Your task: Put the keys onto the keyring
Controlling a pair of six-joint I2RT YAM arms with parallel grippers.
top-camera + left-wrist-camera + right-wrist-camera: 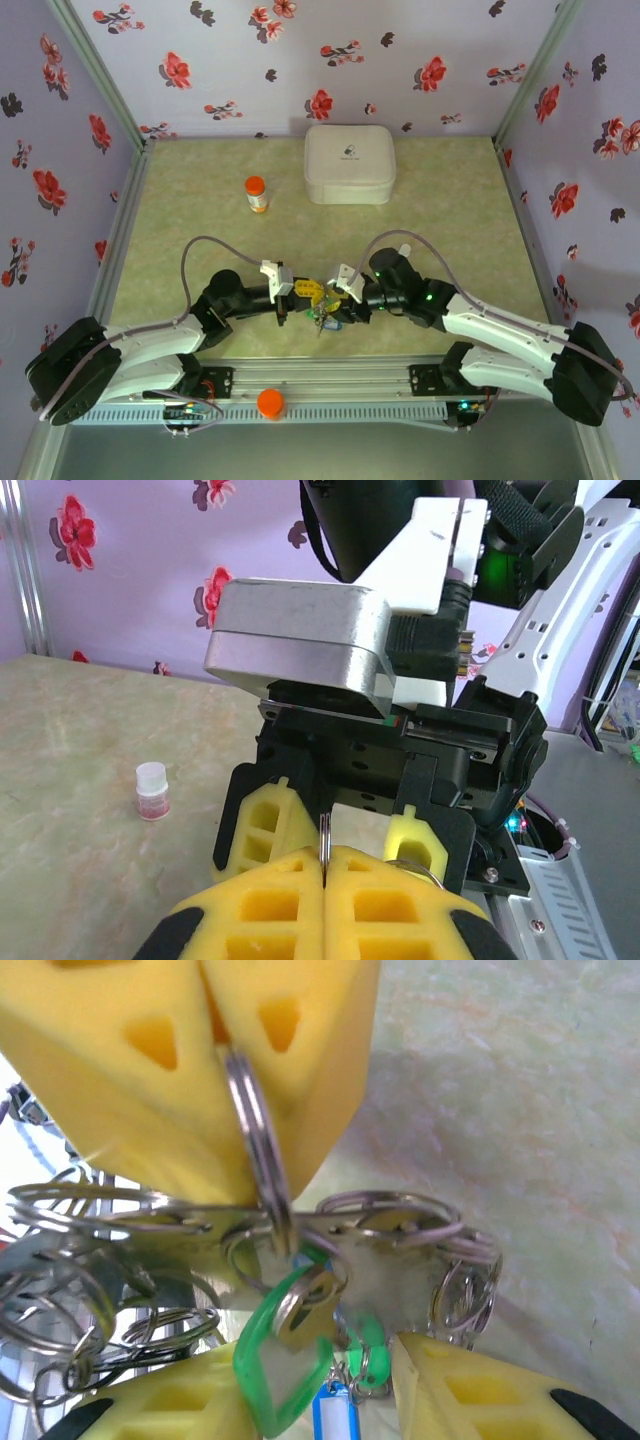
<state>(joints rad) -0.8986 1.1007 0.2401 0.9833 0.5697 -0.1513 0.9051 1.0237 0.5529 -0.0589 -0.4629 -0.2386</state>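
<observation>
Both grippers meet at the table's near centre. My left gripper point(303, 291) is shut on the keyring point(325, 835), a thin metal split ring seen edge-on between its yellow pads. In the right wrist view the keyring point(258, 1150) hangs out of those pads, threaded with silver keys point(385, 1225), a green tag point(270, 1375) and a blue tag point(335, 1422). My right gripper point(315, 1365) stands open, its yellow fingers point(480, 1400) on either side of the hanging bunch. From above, the keys point(325, 320) dangle between the two grippers.
An orange-capped bottle point(257, 193) and a white case point(349, 164) stand at the back of the green mat. A small white-capped vial point(152, 790) sits on the table. An orange knob point(271, 402) rests on the front rail.
</observation>
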